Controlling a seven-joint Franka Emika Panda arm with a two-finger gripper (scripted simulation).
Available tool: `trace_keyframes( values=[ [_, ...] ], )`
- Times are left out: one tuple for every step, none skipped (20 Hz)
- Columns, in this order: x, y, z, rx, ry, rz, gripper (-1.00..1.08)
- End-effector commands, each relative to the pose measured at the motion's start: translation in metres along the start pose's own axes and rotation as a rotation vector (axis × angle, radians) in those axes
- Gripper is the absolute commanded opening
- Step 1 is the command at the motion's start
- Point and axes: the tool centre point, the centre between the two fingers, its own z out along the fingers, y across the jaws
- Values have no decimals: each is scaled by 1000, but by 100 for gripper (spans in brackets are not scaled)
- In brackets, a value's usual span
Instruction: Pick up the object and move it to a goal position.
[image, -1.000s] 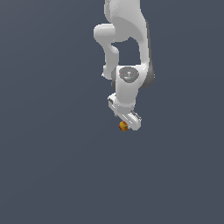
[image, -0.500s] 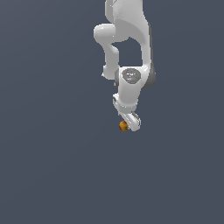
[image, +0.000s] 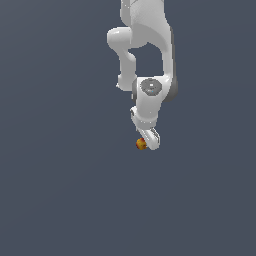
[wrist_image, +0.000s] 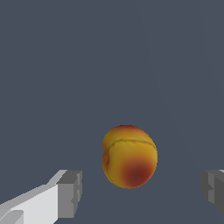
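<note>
The object (wrist_image: 130, 156) is a small round orange-yellow peach with red patches, lying on the flat grey floor. In the wrist view it sits between my two grey fingertips (wrist_image: 70, 193), with a clear gap on each side. The gripper (wrist_image: 142, 192) is open and holds nothing. In the exterior view the object (image: 141, 144) shows as a tiny peach just beside the lower end of the white gripper (image: 149, 140), which points down at it from the white arm.
A plain dark grey floor (image: 60, 190) fills both views. The white arm (image: 147, 45) comes down from the top of the exterior view.
The wrist and hand have turned and shifted slightly toward the exterior view's right over the object. The object has stayed in place.
</note>
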Motion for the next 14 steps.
trace_keyframes(
  values=[
    [0, 0, 0, 0, 0, 0, 100],
    [0, 0, 1, 0, 0, 0, 100],
    [0, 0, 3, 0, 0, 0, 100],
    [0, 0, 5, 0, 0, 1, 100],
    [0, 0, 8, 0, 0, 1, 100],
    [0, 0, 12, 0, 0, 2, 100],
    [0, 1, 16, 0, 0, 2, 100],
    [0, 1, 21, 0, 0, 2, 100],
    [0, 1, 26, 0, 0, 3, 100],
    [0, 1, 32, 0, 0, 4, 100],
    [0, 1, 36, 0, 0, 4, 100],
    [0, 1, 40, 0, 0, 4, 100],
    [0, 1, 43, 0, 0, 4, 100],
    [0, 1, 46, 0, 0, 4, 100]
  ],
)
